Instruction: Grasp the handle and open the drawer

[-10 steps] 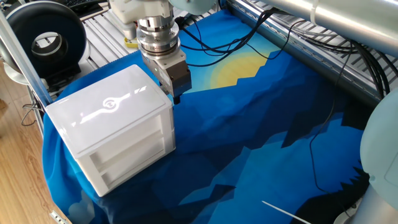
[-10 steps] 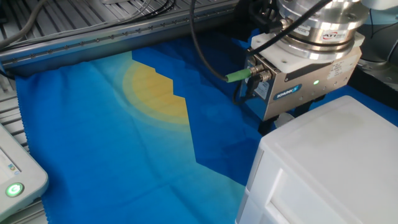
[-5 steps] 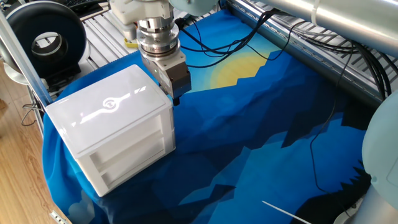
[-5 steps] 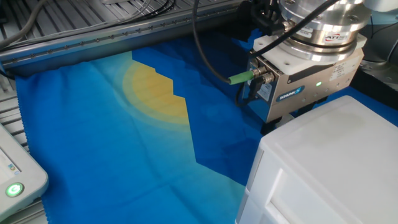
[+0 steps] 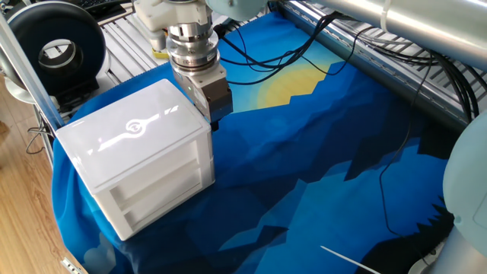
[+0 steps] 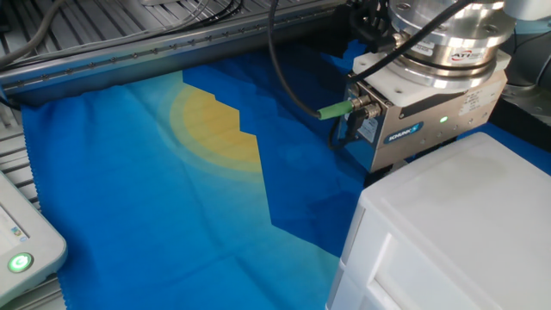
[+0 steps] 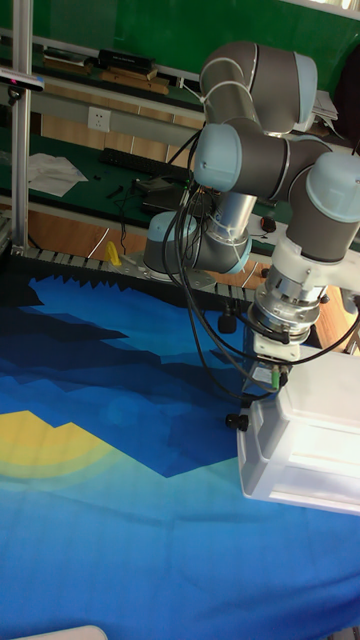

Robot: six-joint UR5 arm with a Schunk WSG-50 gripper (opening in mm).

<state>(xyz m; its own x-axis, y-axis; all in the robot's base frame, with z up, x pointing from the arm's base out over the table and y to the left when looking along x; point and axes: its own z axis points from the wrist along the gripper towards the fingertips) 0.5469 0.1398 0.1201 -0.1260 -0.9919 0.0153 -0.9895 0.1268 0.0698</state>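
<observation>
Hanging just behind the glossy white plastic cabinet (image 5: 137, 164), the tool (image 5: 215, 120) seems mid-approach; its jaw state cannot be told. No knob shows, so the next move likely calls for locating it first.

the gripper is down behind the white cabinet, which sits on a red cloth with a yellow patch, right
Not quite: the cloth is blue, not red, as one fixed view shows. The rest holds: the gripper is down behind the white cabinet, and the cloth has a yellow patch.
</observation>
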